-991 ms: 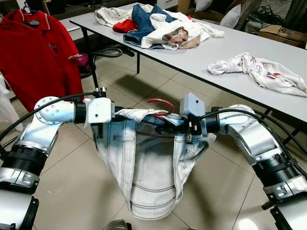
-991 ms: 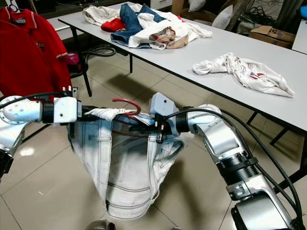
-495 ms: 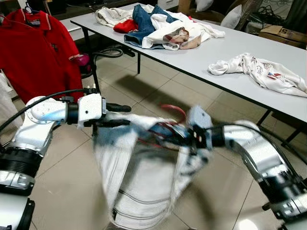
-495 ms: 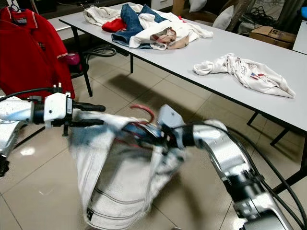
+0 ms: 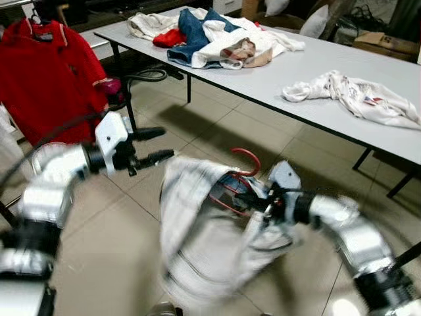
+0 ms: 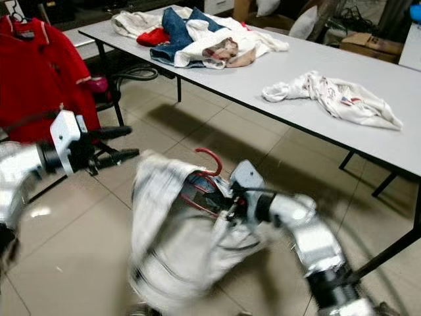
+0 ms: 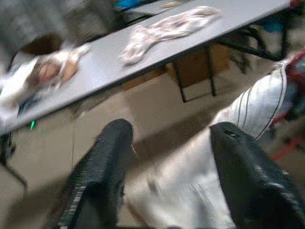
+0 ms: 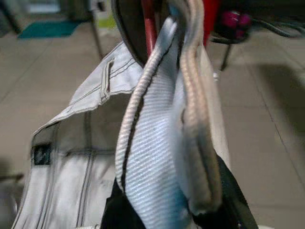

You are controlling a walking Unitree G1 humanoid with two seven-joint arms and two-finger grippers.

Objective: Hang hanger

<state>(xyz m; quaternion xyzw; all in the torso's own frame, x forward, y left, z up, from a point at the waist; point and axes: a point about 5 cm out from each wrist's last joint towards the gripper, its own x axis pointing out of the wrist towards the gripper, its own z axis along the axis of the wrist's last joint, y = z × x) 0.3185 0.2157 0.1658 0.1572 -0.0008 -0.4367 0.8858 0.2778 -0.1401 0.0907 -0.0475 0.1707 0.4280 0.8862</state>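
Note:
Pale washed jeans (image 5: 197,243) hang blurred from a red hanger (image 5: 245,158), whose hook sticks up above the waistband. My right gripper (image 5: 255,197) is shut on the hanger and the waistband, low over the tiled floor. In the right wrist view the red hanger (image 8: 148,28) and the folded waistband (image 8: 162,143) sit pinched between the fingers. My left gripper (image 5: 161,145) is open, off to the left of the jeans and apart from them. The left wrist view looks between its two black fingers (image 7: 105,162) at the pale cloth (image 7: 190,176).
A red polo shirt (image 5: 52,72) hangs at the far left. The long grey table (image 5: 289,66) behind carries a pile of clothes (image 5: 217,33) and a white shirt (image 5: 355,95); its dark legs (image 5: 365,158) stand close on the right. Tiled floor lies below.
My left gripper has let go of the jeans and drawn back to the left. The jeans have swung right and down, hanging from the right gripper alone.

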